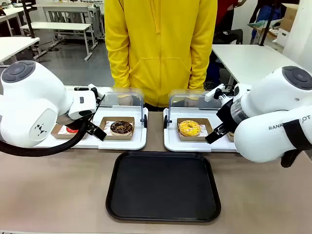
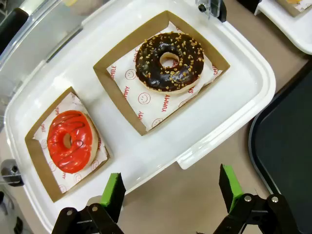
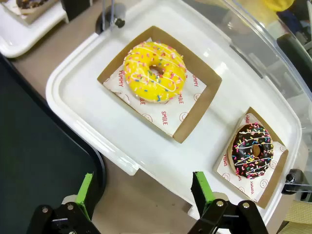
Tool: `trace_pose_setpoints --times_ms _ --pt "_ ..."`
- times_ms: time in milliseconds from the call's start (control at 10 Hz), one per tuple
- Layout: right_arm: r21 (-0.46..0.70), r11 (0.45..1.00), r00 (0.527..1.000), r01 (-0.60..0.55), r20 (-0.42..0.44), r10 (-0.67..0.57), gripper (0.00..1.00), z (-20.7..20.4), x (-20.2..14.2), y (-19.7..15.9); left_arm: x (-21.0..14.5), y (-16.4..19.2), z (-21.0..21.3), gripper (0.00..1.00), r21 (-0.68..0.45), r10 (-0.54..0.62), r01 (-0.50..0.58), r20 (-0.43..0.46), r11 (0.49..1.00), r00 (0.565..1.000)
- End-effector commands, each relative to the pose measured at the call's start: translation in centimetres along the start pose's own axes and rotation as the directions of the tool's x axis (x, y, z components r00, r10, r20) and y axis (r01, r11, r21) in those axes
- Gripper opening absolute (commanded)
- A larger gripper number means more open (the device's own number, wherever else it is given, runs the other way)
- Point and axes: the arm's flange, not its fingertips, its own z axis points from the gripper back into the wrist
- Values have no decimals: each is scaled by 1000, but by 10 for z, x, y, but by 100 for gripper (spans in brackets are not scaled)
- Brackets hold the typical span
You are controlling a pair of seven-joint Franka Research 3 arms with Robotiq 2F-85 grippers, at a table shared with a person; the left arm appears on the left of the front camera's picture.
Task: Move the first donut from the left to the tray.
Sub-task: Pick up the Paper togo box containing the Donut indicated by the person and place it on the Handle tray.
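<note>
Barely started: glossy red-glazed ring donut (image 2: 69, 141) not yet on the flat black plastic tray (image 1: 163, 187), and the left gripper (image 2: 170, 189) has its fingers spread open.

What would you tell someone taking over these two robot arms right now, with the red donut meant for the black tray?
Left gripper: open, empty, above the near edge of the white plastic display tray.
Right gripper: open, empty, near the yellow-glazed sprinkled donut.
Glossy red-glazed ring donut: in its brown cardboard holder on that white tray, beside the chocolate-glazed donut.
Large flat black plastic tray: no donut on it.
Done: nothing. Left: grasp, carry over.
</note>
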Motion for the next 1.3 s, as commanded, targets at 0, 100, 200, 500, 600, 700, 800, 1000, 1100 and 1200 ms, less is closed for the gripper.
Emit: trace_pose_setpoints --times_ms 0,100,200,500,600,700,800,1000,1100,1200 --pt "0 1000 1000 0 0 0 100 0 0 0 0 0 0 100 0 0 0 0 1000 1000" --pt "0 1000 1000 0 0 0 100 0 0 0 0 0 0 100 0 0 0 0 1000 1000" --pt "0 1000 1000 0 0 0 100 0 0 0 0 0 0 100 0 0 0 0 1000 1000" --pt "0 1000 1000 0 0 0 100 0 0 0 0 0 0 100 0 0 0 0 1000 1000" --pt "0 1000 1000 0 0 0 100 0 0 0 0 0 0 100 0 0 0 0 1000 1000" --pt "0 1000 1000 0 0 0 100 0 0 0 0 0 0 100 0 0 0 0 1000 1000" --pt "0 1000 1000 0 0 0 100 0 0 0 0 0 0 100 0 0 0 0 1000 1000" --pt "0 1000 1000 -1 0 1 100 0 0 0 0 0 0 100 1 0 0 0 1000 1000" --pt "26 1000 1000 -6 17 6 100 38 31 -23 22 18 30 100 -88 -59 58 -2 994 998" --pt "86 996 998 1 61 -6 100 76 55 -50 40 39 61 100 -86 -45 48 35 995 998"
